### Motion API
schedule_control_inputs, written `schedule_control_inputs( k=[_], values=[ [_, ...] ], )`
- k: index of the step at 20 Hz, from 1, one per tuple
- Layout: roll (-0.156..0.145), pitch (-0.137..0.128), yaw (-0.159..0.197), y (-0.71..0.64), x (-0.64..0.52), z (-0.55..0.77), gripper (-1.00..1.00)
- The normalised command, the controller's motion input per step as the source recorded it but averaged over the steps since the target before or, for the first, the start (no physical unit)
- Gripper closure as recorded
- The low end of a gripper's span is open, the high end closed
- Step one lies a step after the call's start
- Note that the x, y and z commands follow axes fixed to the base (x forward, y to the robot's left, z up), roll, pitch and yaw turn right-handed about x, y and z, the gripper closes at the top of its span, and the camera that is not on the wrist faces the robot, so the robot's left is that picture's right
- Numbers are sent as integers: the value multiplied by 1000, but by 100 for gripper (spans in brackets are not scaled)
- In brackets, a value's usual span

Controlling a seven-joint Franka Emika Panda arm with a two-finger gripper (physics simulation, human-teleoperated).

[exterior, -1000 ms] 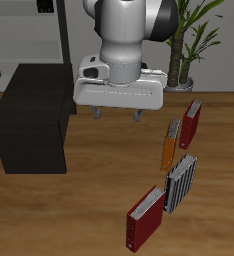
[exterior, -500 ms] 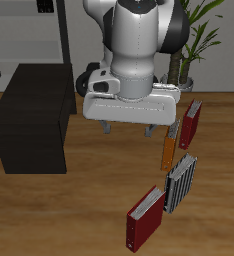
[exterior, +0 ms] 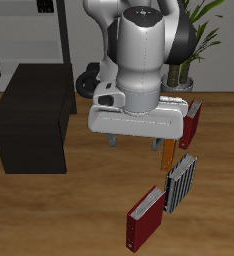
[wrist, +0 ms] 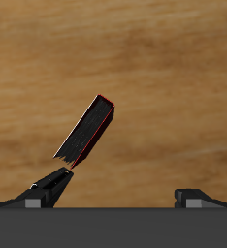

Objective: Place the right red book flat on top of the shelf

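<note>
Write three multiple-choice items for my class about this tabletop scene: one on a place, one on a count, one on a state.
1. The right red book, not yet on the shelf, is:
A) nearest the front edge of the table
B) against the plant pot
C) on the pale shelving unit

2. Books on the table:
A) two
B) four
C) six

3. The gripper is:
A) shut on a book
B) open, holding nothing
C) shut and empty

Answers:
1 A, it is nearer the front edge than the striped grey book beside it.
2 B, four books show in the exterior view.
3 B, the wrist view shows its fingers wide apart with nothing between them.
</note>
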Motion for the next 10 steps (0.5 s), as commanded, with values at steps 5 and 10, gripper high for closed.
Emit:
schedule_control_inputs(
  k=[5, 10],
  values=[
    [7, -35, -50, 47, 226, -142, -100],
    [10, -27, -40, 85, 190, -217, -100]
  ],
)
